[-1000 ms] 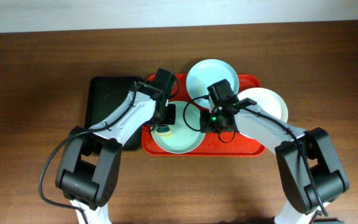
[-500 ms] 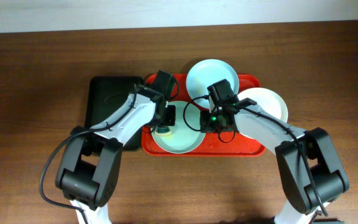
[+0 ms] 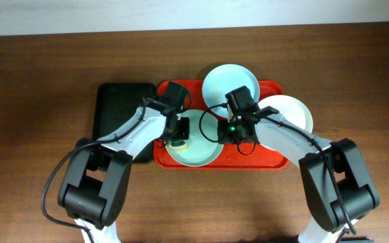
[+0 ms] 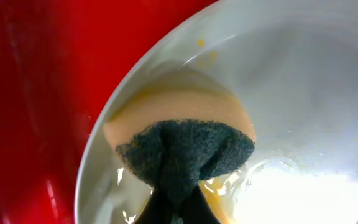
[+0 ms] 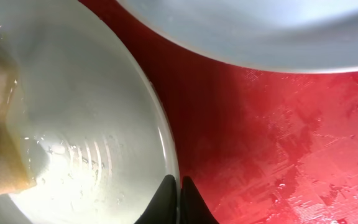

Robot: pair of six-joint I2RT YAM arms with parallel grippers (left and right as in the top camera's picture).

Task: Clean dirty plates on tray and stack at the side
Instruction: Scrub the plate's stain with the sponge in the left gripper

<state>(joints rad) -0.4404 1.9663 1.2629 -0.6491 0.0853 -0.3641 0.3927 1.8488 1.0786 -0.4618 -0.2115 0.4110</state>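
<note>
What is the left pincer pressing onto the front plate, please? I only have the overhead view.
Observer: In the left wrist view, the left pincer grips a sponge, yellow with a dark green scouring layer. It is pressed inside the front mint plate, close to its rim.
Operator: Is there dirt near it?
Observer: Yes. A wet yellow smear lies beside the sponge, and small yellow specks sit nearer the rim.
Operator: Is the right pincer gripping that plate?
Observer: In the right wrist view, the right pincer looks closed on its rim, above the red tray.
</note>
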